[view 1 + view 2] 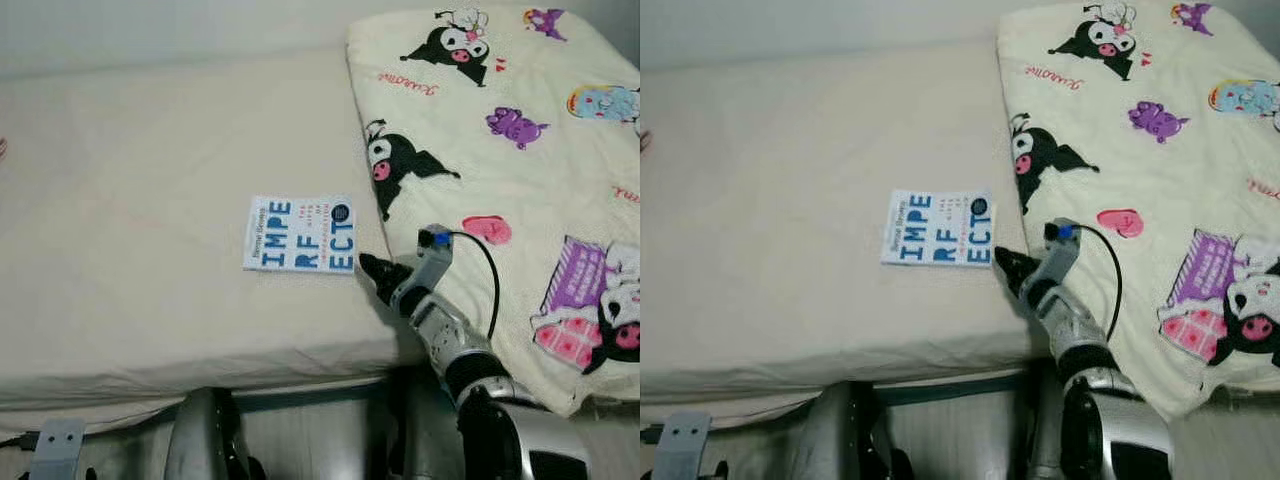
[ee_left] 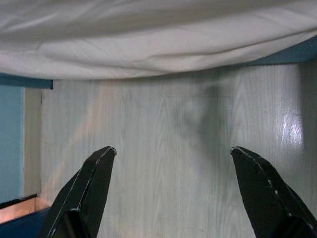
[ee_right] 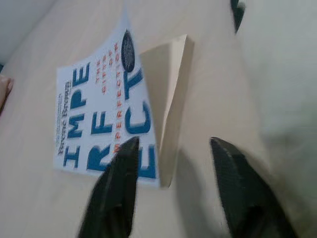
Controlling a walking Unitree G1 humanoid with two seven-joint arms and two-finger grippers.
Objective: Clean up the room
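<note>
One white paperback book (image 1: 300, 234) with large blue letters on its cover lies flat on the cream sheet of the bed (image 1: 130, 200), near the bed's front edge and just left of a cream blanket (image 1: 520, 190) printed with black, purple and pink cartoon figures, which covers the right part of the bed. The right gripper (image 1: 372, 268) is stretched out low over the sheet at the book's near right corner, with a black cable looping from a blue-topped fitting on its wrist. In the right wrist view its two black fingers (image 3: 119, 191) are spread apart and grip nothing; one sits at the cover's edge, the other is off to the side over bare sheet (whether the first touches the cover cannot be told). The cover curls up at that side, showing pale pages beneath. The left gripper (image 2: 173, 193) hangs beside the bed over pale wood-grain floor (image 2: 163, 148), fingers wide apart, holding nothing.
</note>
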